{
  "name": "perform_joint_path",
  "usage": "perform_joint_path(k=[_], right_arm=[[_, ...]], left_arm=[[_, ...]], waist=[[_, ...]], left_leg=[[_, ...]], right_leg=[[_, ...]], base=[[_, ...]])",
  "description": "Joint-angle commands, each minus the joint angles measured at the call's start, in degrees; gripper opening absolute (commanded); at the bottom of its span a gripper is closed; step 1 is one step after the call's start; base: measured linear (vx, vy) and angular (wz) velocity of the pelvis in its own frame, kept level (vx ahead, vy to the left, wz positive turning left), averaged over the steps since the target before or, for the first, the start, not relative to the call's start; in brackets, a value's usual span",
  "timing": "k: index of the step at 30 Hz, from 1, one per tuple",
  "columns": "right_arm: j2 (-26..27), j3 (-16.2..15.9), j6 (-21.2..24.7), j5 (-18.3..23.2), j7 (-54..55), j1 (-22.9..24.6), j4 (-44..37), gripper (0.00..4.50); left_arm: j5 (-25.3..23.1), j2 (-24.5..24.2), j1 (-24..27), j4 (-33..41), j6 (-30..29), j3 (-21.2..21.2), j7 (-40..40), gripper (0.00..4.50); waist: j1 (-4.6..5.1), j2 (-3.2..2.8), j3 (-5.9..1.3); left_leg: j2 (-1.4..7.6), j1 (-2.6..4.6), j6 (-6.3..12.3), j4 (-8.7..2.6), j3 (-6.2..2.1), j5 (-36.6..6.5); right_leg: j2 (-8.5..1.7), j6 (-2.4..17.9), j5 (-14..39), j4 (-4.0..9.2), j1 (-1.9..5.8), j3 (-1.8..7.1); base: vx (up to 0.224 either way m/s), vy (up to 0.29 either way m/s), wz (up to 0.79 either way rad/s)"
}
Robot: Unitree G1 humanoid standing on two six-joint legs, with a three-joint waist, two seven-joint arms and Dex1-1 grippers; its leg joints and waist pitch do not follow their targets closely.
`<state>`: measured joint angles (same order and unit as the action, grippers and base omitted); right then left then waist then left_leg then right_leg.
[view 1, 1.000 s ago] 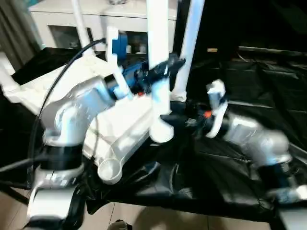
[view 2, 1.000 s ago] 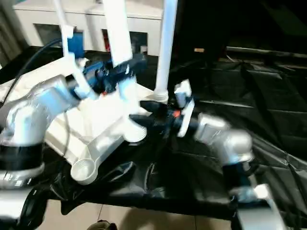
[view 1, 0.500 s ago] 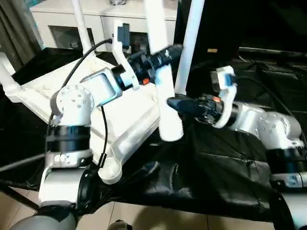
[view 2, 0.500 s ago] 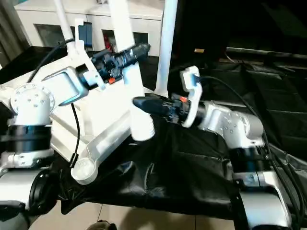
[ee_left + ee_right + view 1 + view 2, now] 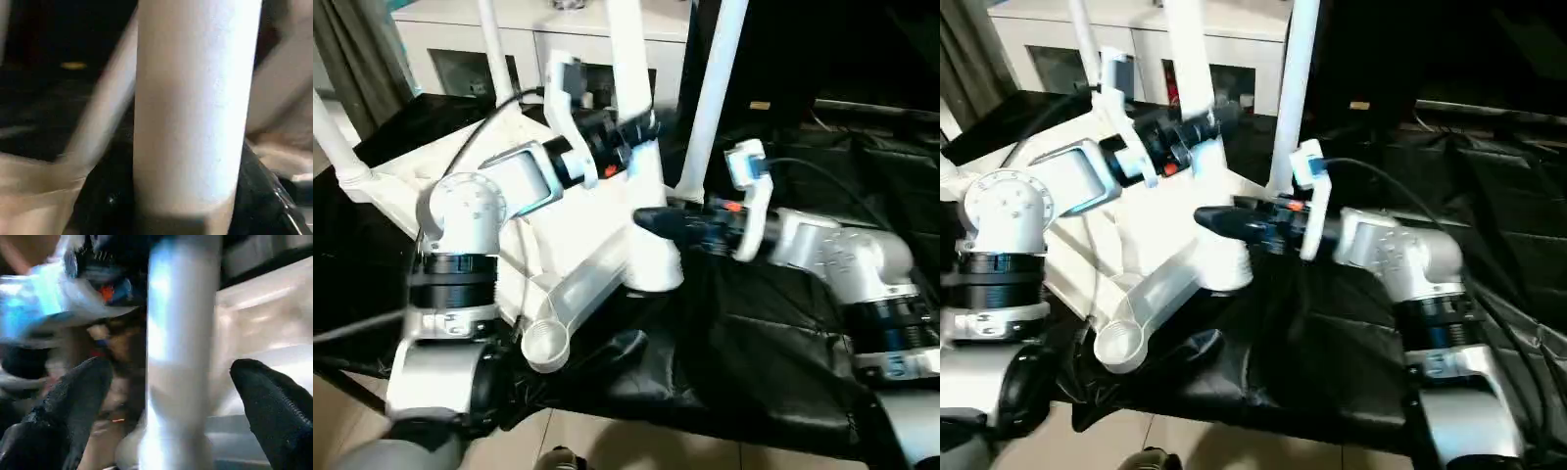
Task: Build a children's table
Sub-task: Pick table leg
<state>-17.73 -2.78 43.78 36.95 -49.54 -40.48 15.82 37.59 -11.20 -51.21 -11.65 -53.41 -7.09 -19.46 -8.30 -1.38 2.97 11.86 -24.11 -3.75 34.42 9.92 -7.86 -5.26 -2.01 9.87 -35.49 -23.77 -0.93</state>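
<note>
I am clamping my left gripper (image 5: 641, 129) on the leg (image 5: 641, 196) — its long axis running twelve to six — while my right gripper (image 5: 651, 219), fingers apart, is flanking it from three o'clock.

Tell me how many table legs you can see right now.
4: two legs stand at the far corners, one at the right corner, one in the left gripper. None looks hidden.
</note>
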Motion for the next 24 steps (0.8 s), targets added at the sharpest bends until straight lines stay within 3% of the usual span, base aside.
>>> perform_joint_path(k=[1, 6, 10, 11, 13, 17, 24], right_arm=[[2.23, 0.06, -2.3, -3.67, 7.73, -1.0, -1.4, 4.5], [6.73, -2.07, -3.7, -7.85, 15.8, 0.26, -3.52, 4.5], [9.24, -3.16, -5.17, -10.09, 18.74, 0.85, -2.63, 4.5], [10.28, -3.31, -5.69, -11.05, 20.17, 0.73, -1.79, 4.13], [10.97, -3.13, -5.73, -11.52, 21.38, 0.57, -1.33, 4.13], [12.02, -2.71, -5.29, -12.12, 23.14, -0.12, -0.99, 3.64], [11.55, -2.55, -3.89, -12.19, 22.0, -0.17, -1.7, 3.09]], left_arm=[[-3.05, 0.41, -0.26, 3.52, 1.05, 1.96, 3.59, 1.85], [-2.5, 4.8, 0.32, 6.59, 0.51, 0.81, 9.85, 1.85], [-3.17, 6.32, 0.5, 7.13, 0.96, 0.3, 11.12, 1.85], [-3.73, 6.5, 0.5, 7.13, 1.32, 0.19, 11.5, 1.85], [-4.1, 6.49, 0.53, 7.19, 1.41, 0.18, 11.67, 1.85], [-5.03, 5.66, 0.69, 7.58, 1.7, -0.03, 12.57, 1.85], [-6.47, 4.6, 0.93, 7.9, 2.25, 0.58, 12.23, 1.85]], waist=[[0.1, 0.18, -4.71], [0.24, 0.2, -4.8], [0.42, 0.29, -4.7], [0.46, 0.27, -4.63], [0.48, 0.33, -4.58], [0.51, 0.21, -4.6], [0.38, 0.13, -4.69]], left_leg=[[0.05, 2.09, -4.71, -4.14, 0.0, -13.06], [-0.12, 1.98, -4.34, -3.99, 0.12, -11.81], [-0.24, 1.96, -4.08, -4.09, 0.16, -13.17], [-0.24, 2.02, -4.08, -4.16, 0.16, -13.82], [-0.22, 2.08, -4.33, -4.25, 0.13, -14.55], [-0.13, 2.06, -4.75, -4.43, -0.05, -14.77], [-0.17, 2.03, -4.82, -4.35, -0.02, -13.42]], right_leg=[[-1.4, 8.06, 10.67, 3.67, 2.3, 0.15], [-1.1, 9.86, 5.99, 3.33, 2.47, 0.08], [-1.13, 9.33, 7.97, 3.69, 2.43, 0.13], [-1.05, 8.64, 9.14, 3.87, 2.31, 0.18], [-1.09, 7.77, 10.77, 4.07, 2.24, 0.22], [-1.02, 6.67, 10.53, 3.92, 2.19, 0.22], [-0.98, 6.66, 7.5, 3.68, 2.25, 0.22]], base=[[0.0, 0.0, 0.0], [0.0, 0.0, 0.0], [0.0, 0.0, 0.0], [0.0, 0.0, 0.0], [0.0, 0.0, 0.0], [0.0, 0.0, 0.0], [0.0, 0.0, 0.0]])
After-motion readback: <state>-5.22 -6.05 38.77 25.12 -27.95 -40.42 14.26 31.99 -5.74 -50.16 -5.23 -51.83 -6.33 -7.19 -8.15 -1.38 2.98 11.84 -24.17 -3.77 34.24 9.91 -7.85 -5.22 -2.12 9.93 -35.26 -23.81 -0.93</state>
